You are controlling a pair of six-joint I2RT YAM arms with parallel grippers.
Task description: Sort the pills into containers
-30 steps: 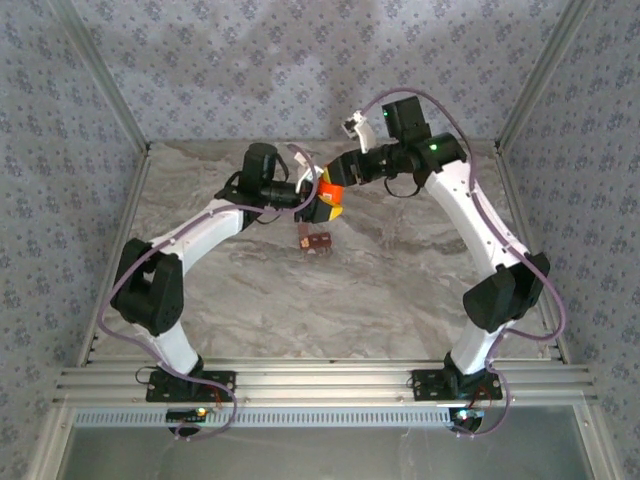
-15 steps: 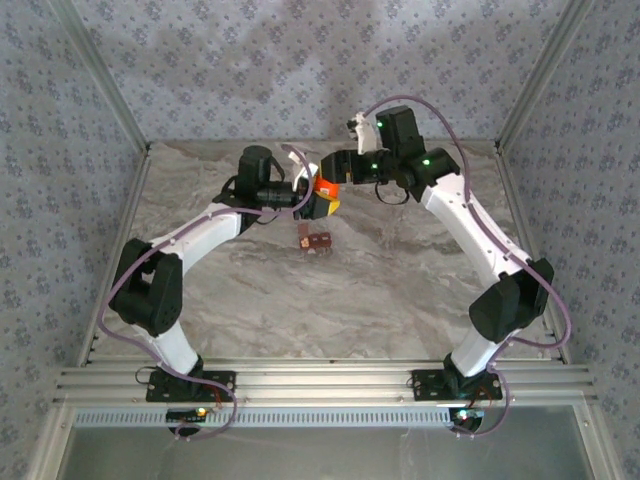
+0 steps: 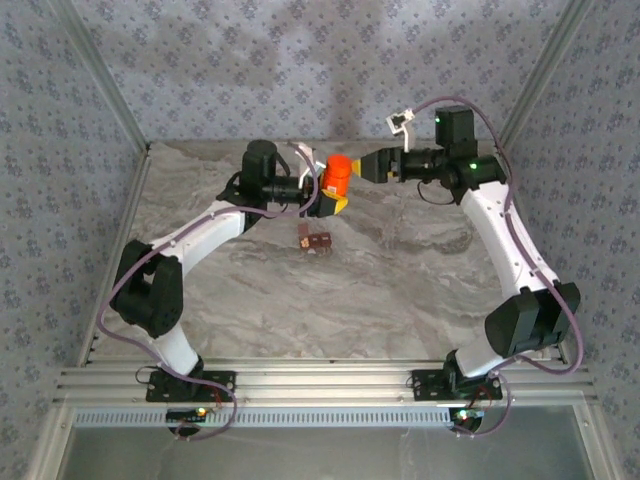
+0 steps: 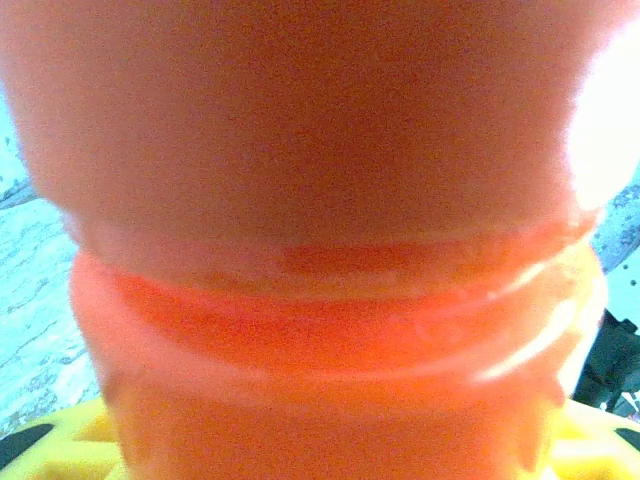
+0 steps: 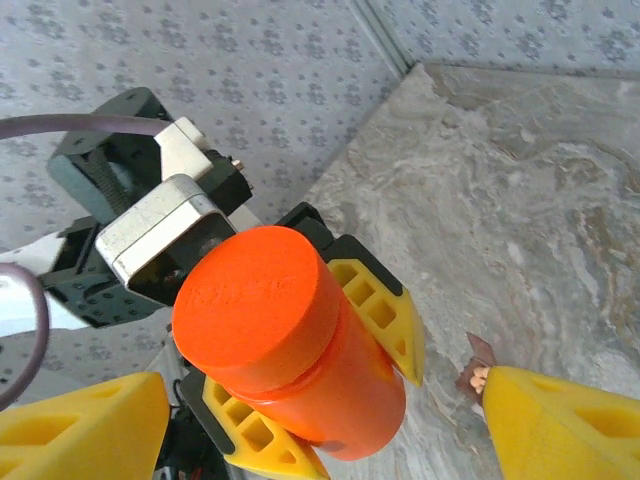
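1. Left pincer (image 3: pixel 330 197) is clenched on a bright orange cylindrical plastic bottle (image 3: pixel 338 178), w/ yellow fingers (image 5: pixel 378 312) on either side of its body. Bottle sits mid-rear and looks held up off the marbled grey desk (image 3: pixel 400 290).
2. Orange cap (image 5: pixel 250 292) is on, so any pills left inside can't pour.
3. Right pincer (image 3: pixel 374 166) is released: its yellow fingertips (image 5: pixel 85 430) are spread wide w/ nothing gripped. It's just beside the cap, on the cap's right, not touching.
4. Key relation: cap end faces the right pincer. In right wrist view the cap's flat top looks almost straight at the cam, so the bottle's long axis runs approx along that pincer's approach line.
5. The containers, a small dark reddish-brown strip of joined square compartments (image 3: pixel 316 240), lie on the desk just on the near side of the bottle. Long axis is approx left-right in top view. Left pincer is nearer to them than the right.
6. Judgement: step in hand is recapping. Right pincer would need to go straight in over the cap and clamp to tighten it more. Any more pouring over the strip would be a short tip for the left arm.
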